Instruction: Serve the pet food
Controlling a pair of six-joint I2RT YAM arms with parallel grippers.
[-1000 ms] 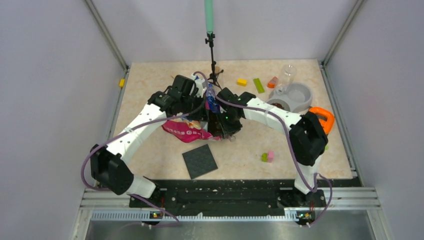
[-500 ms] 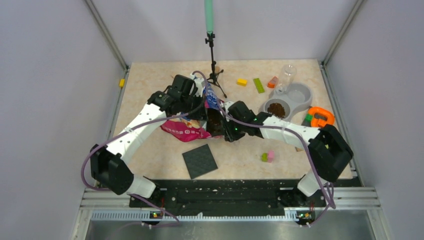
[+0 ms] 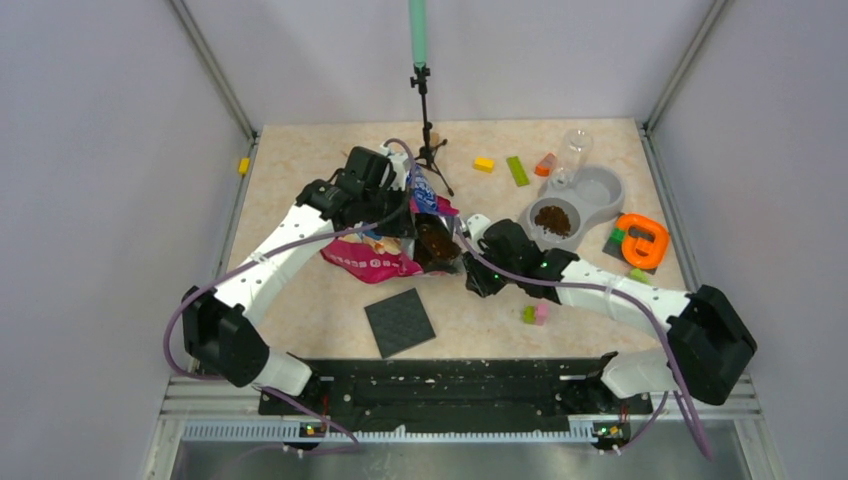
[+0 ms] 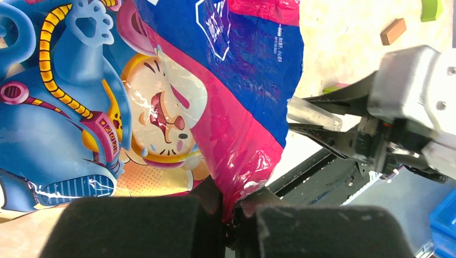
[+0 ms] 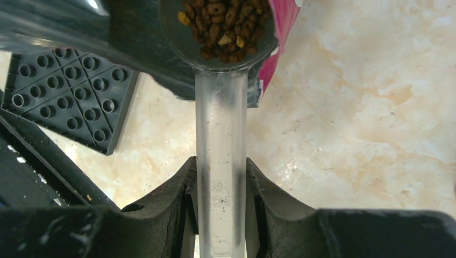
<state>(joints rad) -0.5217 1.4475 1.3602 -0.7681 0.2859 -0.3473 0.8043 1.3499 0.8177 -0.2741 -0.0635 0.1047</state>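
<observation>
Scoop of kibble at the mouth of the bag.

Pinches the lower pink edge of the glossy, cartoon-printed bag in the left gripper, jaws closed tight on the film. Grips the clear handle of the scoop in the right gripper, fingers only narrowly apart and pressed against both sides of the handle. Carries a heap of brown kibble in the cup of the scoop, right at the bag's dark opening, above the marbled table and near a grey studded plate. Shows a second brown heap in the smaller well of the grey bowl, off to the right of the bag and apart from the scoop.
</observation>
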